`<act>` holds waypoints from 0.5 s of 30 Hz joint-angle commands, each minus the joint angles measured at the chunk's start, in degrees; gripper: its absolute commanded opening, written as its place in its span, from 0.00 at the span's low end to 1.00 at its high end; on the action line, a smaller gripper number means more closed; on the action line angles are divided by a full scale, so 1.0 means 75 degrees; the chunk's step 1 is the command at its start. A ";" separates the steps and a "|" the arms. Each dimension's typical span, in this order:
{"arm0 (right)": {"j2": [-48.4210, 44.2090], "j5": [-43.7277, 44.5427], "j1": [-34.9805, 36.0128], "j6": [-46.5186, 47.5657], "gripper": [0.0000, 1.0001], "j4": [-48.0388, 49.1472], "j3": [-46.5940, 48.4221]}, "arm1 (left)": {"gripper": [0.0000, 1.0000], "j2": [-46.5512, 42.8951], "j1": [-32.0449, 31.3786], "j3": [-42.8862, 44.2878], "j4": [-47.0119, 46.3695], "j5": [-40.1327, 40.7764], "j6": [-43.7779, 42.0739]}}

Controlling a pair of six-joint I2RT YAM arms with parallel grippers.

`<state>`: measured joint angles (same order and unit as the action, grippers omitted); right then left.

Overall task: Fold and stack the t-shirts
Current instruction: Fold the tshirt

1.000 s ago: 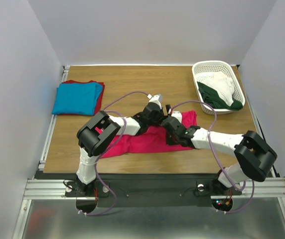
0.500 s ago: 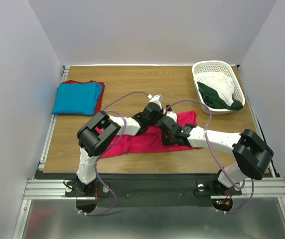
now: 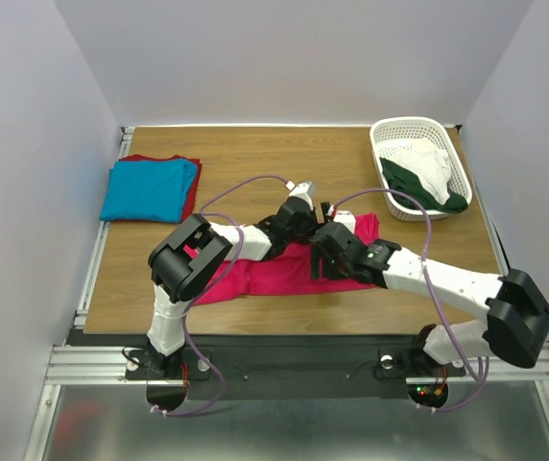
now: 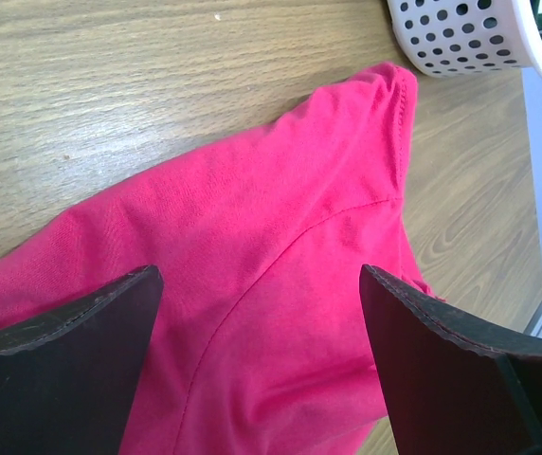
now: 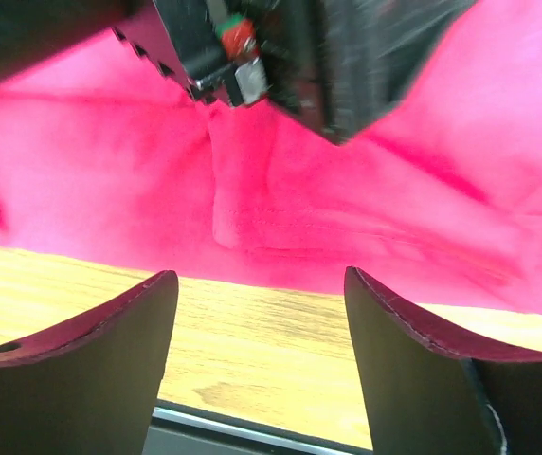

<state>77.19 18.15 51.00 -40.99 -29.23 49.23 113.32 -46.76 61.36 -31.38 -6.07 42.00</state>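
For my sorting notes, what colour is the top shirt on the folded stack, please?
The top shirt is turquoise-blue; the top external view shows it best.

A crimson-pink t-shirt (image 3: 265, 277) was seen spread out towards the near edge of the surface (image 3: 255, 163). Over it, the left claw (image 3: 321, 213) and the right claw (image 3: 317, 259) were found close together. A folded turquoise t-shirt (image 3: 148, 190) was laid on a dark red t-shirt (image 3: 150, 158) at the far left corner. A white basket (image 3: 411, 125) holding cloth was set at the far right corner.
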 commanded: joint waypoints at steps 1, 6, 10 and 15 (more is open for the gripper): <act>-0.0459 0.0989 0.0032 -0.0136 0.77 -0.0239 0.0268 | 0.98 -0.0577 -0.0023 0.0501 0.0397 0.0035 -0.0326; -0.0109 0.1493 -0.0179 -0.0218 0.77 -0.0239 0.0139 | 0.98 -0.1056 0.0035 0.0584 0.0679 0.0328 -0.0549; 0.0044 0.1716 -0.0437 -0.0265 0.77 -0.0239 -0.0072 | 0.98 -0.1619 0.0141 0.0128 0.0715 0.0656 -0.0642; 0.0021 0.1892 -0.0904 -0.0265 0.77 -0.0216 -0.0376 | 0.98 -0.2462 0.0200 -0.1076 0.0831 0.1509 -0.0830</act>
<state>77.65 28.51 46.70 -42.19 -30.61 47.42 99.85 -45.63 58.92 -25.61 -0.71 38.20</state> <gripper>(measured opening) 0.772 0.982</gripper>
